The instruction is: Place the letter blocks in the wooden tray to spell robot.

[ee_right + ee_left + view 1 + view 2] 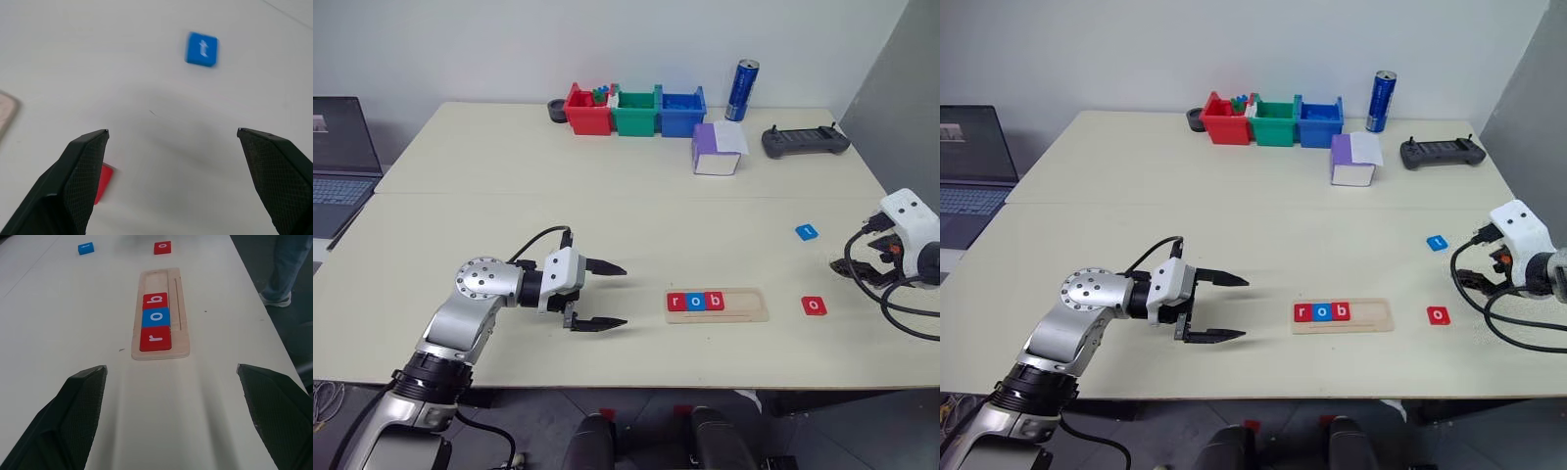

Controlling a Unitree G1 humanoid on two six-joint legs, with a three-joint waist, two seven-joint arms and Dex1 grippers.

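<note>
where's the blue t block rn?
The blue t block lies loose on the table on the robot's right, in the head views beyond the red o block and right of the wooden tray, near the right gripper.

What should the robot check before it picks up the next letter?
1. Tray has r, o, b in order: ok.
2. Two free spots left in the tray: ok.
3. Red o lies on the table, nothing on it: ok.
4. Blue t lies flat, letter up: ok.
5. Right gripper fingers open and holding nothing: ok.
6. Left gripper open, away from the tray: ok.
</note>
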